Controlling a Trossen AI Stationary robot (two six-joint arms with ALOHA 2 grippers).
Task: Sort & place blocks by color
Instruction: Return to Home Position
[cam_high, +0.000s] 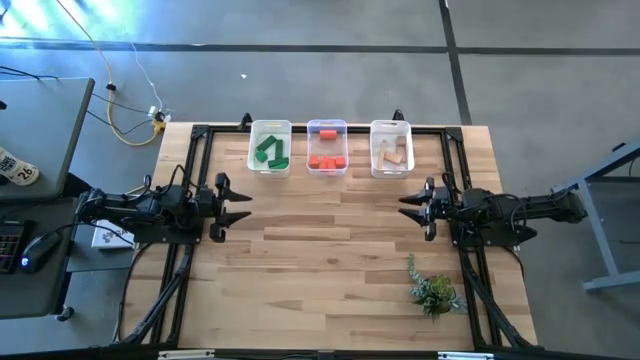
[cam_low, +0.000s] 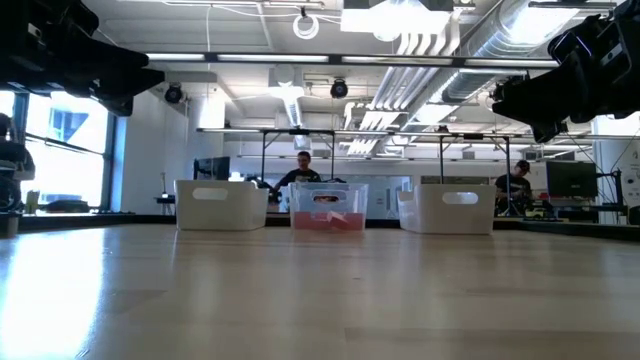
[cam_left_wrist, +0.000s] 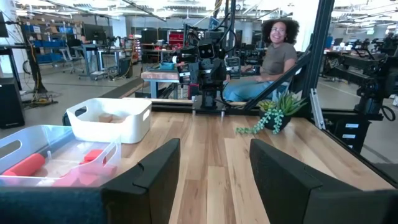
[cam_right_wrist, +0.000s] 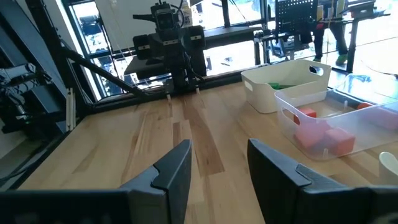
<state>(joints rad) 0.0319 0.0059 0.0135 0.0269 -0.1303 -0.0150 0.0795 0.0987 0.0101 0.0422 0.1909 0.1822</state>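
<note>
Three bins stand in a row near the table's far edge. Green blocks (cam_high: 270, 152) lie in the left white bin (cam_high: 270, 128), red blocks (cam_high: 327, 161) in the clear middle bin (cam_high: 327, 126), pale wood blocks (cam_high: 393, 155) in the right white bin (cam_high: 391, 127). My left gripper (cam_high: 243, 206) hovers open at the table's left side, pointing right. My right gripper (cam_high: 406, 206) hovers open at the right side, pointing left. Neither touches anything. The red blocks (cam_right_wrist: 323, 135) show in the right wrist view, the red blocks (cam_left_wrist: 37, 163) also in the left wrist view.
A small green artificial plant (cam_high: 433, 290) lies near the table's right near corner. The wooden tabletop (cam_high: 330, 260) stretches between the two arms. A black frame (cam_high: 190, 160) runs along the table's edges. People sit beyond the table, one person (cam_left_wrist: 273, 53) in the left wrist view.
</note>
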